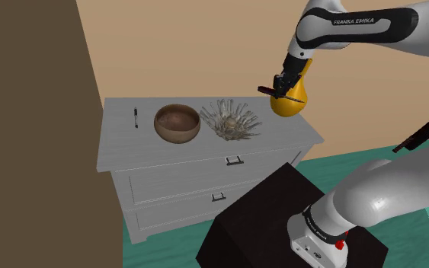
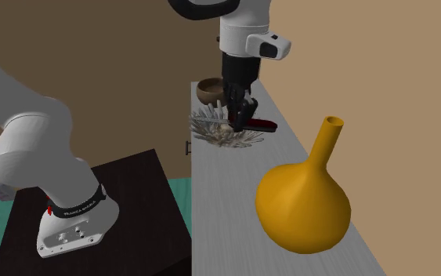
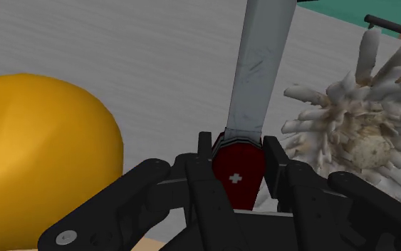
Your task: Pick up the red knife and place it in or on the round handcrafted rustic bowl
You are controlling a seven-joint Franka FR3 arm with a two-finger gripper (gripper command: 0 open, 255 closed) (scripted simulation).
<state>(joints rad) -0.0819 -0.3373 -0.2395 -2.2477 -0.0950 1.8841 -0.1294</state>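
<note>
Clasps the red-handled, grey-bladed pocket knife (image 3: 254, 78) by its handle in the all-black two-finger gripper (image 3: 238, 170), aloft over the grey dresser top (image 3: 120, 50) between yellow gourd-shaped vase (image 3: 35, 157) and spiky white ornament (image 3: 362, 128); probably light, stiff, slick, best gripped mid-handle.

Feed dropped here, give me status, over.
Gripper shut on knife. Bowl across dresser, empty. Spiky dish sits between; vase beside gripper.
</note>
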